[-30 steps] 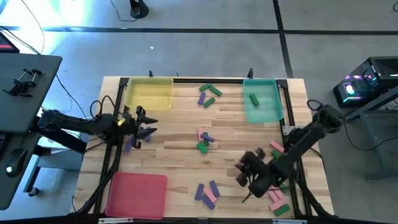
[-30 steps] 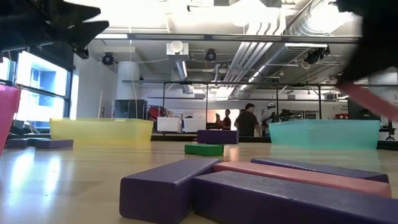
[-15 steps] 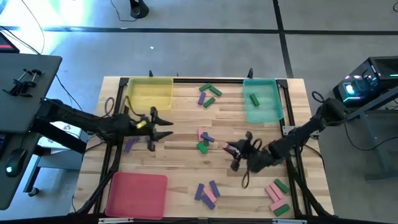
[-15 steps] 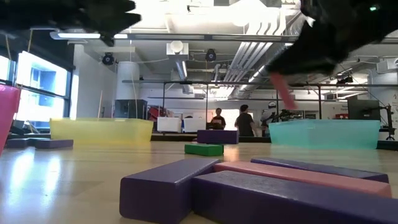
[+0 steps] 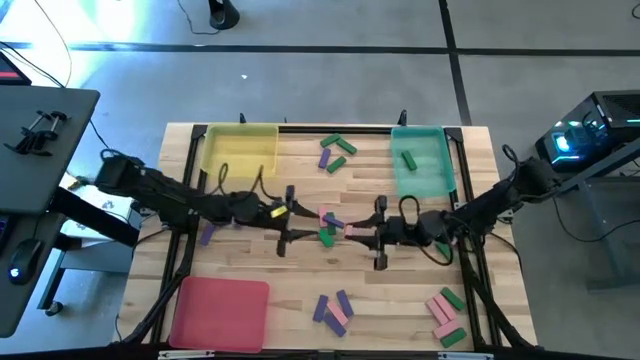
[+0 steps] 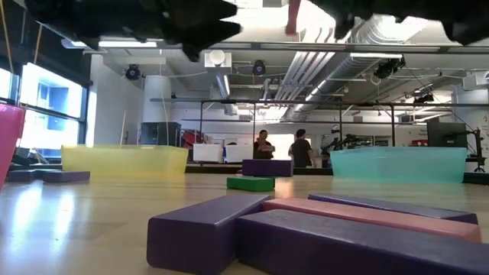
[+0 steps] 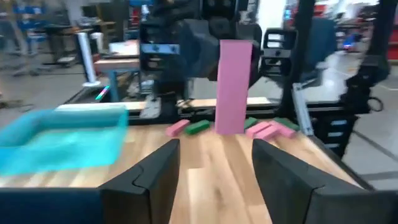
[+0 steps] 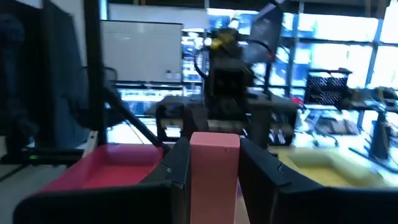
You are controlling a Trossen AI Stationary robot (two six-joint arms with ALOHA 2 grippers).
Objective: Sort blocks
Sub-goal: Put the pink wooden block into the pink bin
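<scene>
Wooden table (image 5: 290,270) carries yellow tray (image 5: 240,151) far left, teal tray (image 5: 421,162) far right, red tray (image 5: 220,312) near left, with green, pink, purple blocks (image 5: 334,308) scattered between.

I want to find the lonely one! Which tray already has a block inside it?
The teal tray. One green block lies inside it, while the yellow tray and the red tray hold none.
</scene>
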